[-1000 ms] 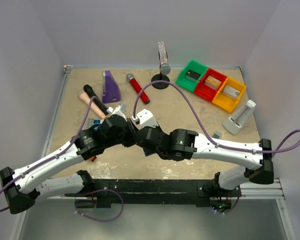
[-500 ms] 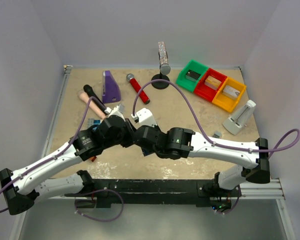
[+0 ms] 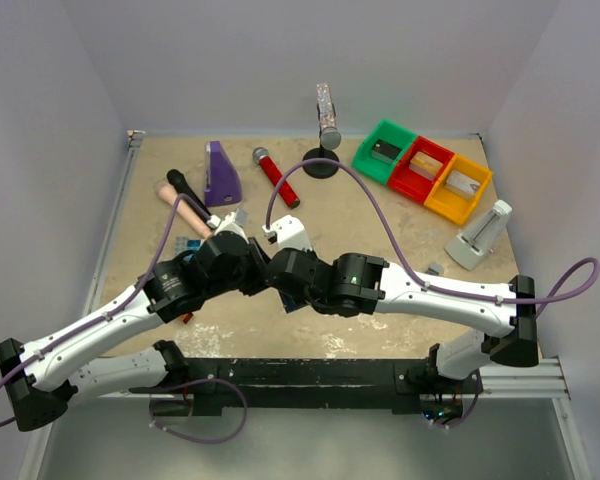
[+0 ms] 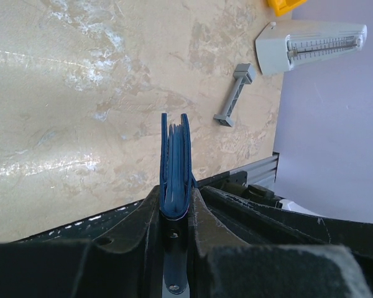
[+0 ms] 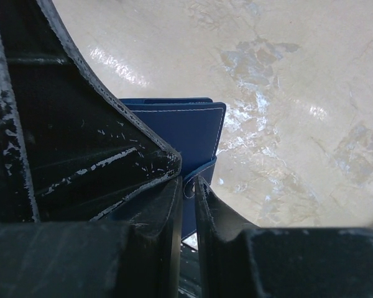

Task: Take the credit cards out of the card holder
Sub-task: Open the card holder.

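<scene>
Left hand (image 4: 175, 200): closed on one edge of the card holder (image 4: 176, 155), which is seen edge-on over the table (image 4: 81, 87).
Right hand (image 5: 188, 179): closed to a narrow gap on the snap tab (image 5: 203, 169) of the navy cover.
Card holder: folded shut, held between both hands.
Credit cards: cannot be told apart from the pocket layers.
Change: the right arm is found shifted slightly leftward, closer to the left arm, than a second before; the left arm is little altered.
</scene>
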Robot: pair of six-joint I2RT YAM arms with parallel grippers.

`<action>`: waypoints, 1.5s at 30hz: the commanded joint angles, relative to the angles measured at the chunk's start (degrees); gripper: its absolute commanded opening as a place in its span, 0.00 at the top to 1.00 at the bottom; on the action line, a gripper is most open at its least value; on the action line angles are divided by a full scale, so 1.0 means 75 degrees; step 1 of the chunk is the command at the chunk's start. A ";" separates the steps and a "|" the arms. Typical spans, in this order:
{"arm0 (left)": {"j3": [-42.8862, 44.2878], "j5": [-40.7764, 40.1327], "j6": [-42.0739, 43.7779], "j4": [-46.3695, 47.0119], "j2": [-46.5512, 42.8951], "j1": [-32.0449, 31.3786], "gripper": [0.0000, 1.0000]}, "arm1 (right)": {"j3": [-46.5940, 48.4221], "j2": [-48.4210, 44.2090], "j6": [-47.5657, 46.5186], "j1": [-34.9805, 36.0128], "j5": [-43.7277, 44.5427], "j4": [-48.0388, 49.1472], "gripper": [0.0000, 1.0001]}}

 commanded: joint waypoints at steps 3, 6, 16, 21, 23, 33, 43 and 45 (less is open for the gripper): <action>0.0309 0.0469 -0.0167 0.1199 -0.0611 -0.0075 1.00 | -0.0328 0.0314 0.0013 -0.0326 0.0135 -0.1040 0.86; 0.0309 0.0445 -0.0167 0.1199 -0.0646 -0.0075 1.00 | -0.0375 0.0290 0.0001 -0.0349 0.0041 -0.1029 0.84; 0.0297 0.0410 -0.0155 0.1222 -0.0728 -0.0075 1.00 | -0.0458 0.0407 -0.0046 -0.0408 -0.0357 -0.0935 0.81; 0.0285 0.0363 -0.0120 0.1222 -0.0798 -0.0086 1.00 | -0.0493 0.0454 -0.0058 -0.0478 -0.0521 -0.0935 0.85; 0.0285 0.0375 -0.0120 0.1222 -0.0822 -0.0075 1.00 | -0.0516 0.0454 -0.0046 -0.0501 -0.0545 -0.0923 0.86; 0.0075 0.0164 -0.0073 0.0988 -0.0845 -0.0075 1.00 | -0.0633 -0.0295 0.0153 -0.0537 -0.0217 -0.0981 0.79; -0.0336 -0.0117 0.0231 0.0836 -0.1056 -0.0051 1.00 | -0.0903 -0.1736 0.0142 -0.0830 -0.0240 -0.0970 0.68; -0.0418 -0.0153 0.0406 0.0859 -0.1068 -0.0039 1.00 | -0.0950 -0.2029 0.0118 -0.0841 -0.0194 -0.0819 0.67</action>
